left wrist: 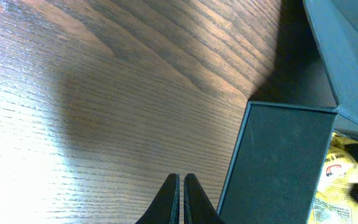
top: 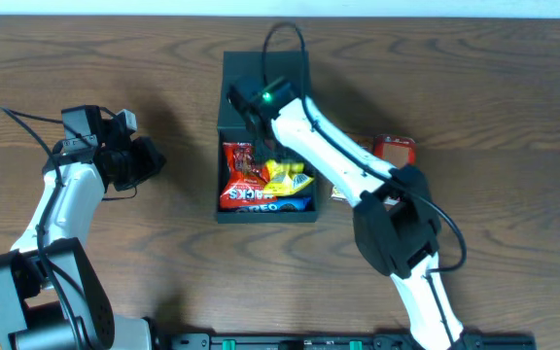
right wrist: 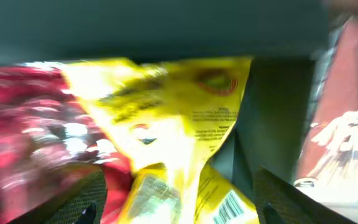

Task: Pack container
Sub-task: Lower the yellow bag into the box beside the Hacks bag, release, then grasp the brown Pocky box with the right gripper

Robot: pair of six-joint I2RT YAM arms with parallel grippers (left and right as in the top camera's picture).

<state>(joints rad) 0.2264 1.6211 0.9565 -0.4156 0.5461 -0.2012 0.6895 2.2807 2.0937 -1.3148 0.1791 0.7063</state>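
Observation:
The container (top: 219,146) is a dark charcoal box with its flap lid open at the back, in the middle of the table. Inside lie a red packet (top: 241,167), a yellow packet (top: 288,178) and a blue Oreo packet (top: 270,205). My right gripper (top: 261,141) reaches down into the box, open, its fingers spread wide either side of the yellow packet (right wrist: 166,118), with the red packet (right wrist: 36,130) to the left. My left gripper (top: 158,160) is shut and empty over bare table, left of the box wall (left wrist: 278,162).
A red packet (top: 395,149) lies on the table right of the box, partly under my right arm. A small brown packet (top: 338,192) sits at the box's right side. A red and white packet (right wrist: 347,124) shows at the right edge of the right wrist view.

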